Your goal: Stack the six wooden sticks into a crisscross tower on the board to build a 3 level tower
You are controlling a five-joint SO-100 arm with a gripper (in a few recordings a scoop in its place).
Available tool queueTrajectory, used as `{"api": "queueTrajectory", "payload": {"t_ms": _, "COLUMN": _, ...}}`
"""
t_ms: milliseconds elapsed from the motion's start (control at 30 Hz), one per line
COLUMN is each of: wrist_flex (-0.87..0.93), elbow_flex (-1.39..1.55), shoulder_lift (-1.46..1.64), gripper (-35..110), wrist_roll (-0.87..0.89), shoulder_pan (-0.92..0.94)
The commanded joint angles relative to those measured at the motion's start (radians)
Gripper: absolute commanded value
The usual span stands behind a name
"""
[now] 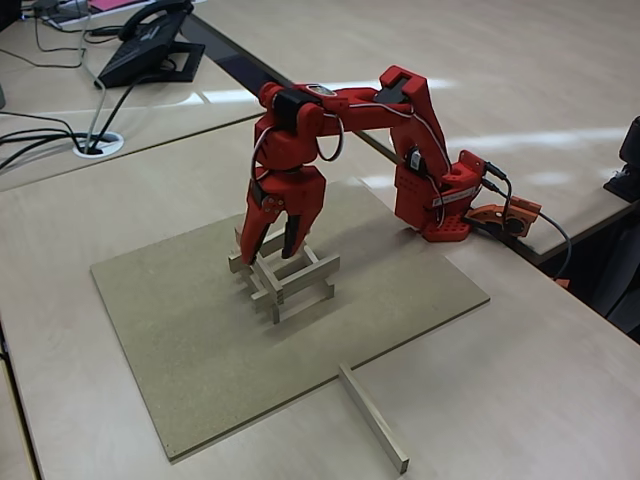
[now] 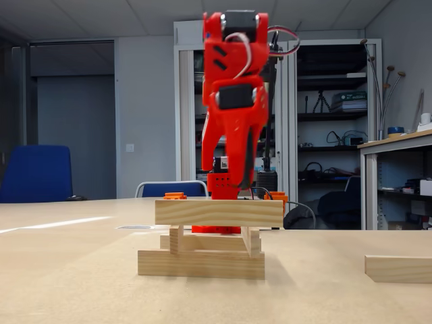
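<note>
One loose stick (image 1: 372, 417) is seen nearest in the high fixed view, lying flat on the bench (image 1: 540, 380) just off the near edge of the board (image 1: 200, 370), well apart from the tower. Its end is also seen at the right in the low fixed view (image 2: 398, 268).

The tower (image 1: 283, 272) is seen mid-board. Five sticks appear placed: two at the bottom, two crossed in the middle, one on top. The top stick (image 2: 219, 212) is shown lying level across the near side in the low view.

The end effector (image 1: 279, 238) is held pointing down over the far part of the tower, jaws partly open, nothing gripped. Whether its fingertips touch the top layer cannot be told.

Progress is judged at five of six. Left to do: the loose stick is to be fetched and laid parallel to the top stick on the far side.
</note>
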Motion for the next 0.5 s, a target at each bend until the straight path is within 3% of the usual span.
{"api": "queueTrajectory", "payload": {"t_ms": 0, "wrist_flex": 0.006, "elbow_flex": 0.029, "shoulder_lift": 0.112, "gripper": 22, "wrist_roll": 0.063, "shoulder_pan": -0.058}}
{"api": "queueTrajectory", "payload": {"t_ms": 467, "wrist_flex": -0.187, "elbow_flex": 0.031, "shoulder_lift": -0.017, "gripper": 20, "wrist_roll": 0.341, "shoulder_pan": -0.344}}
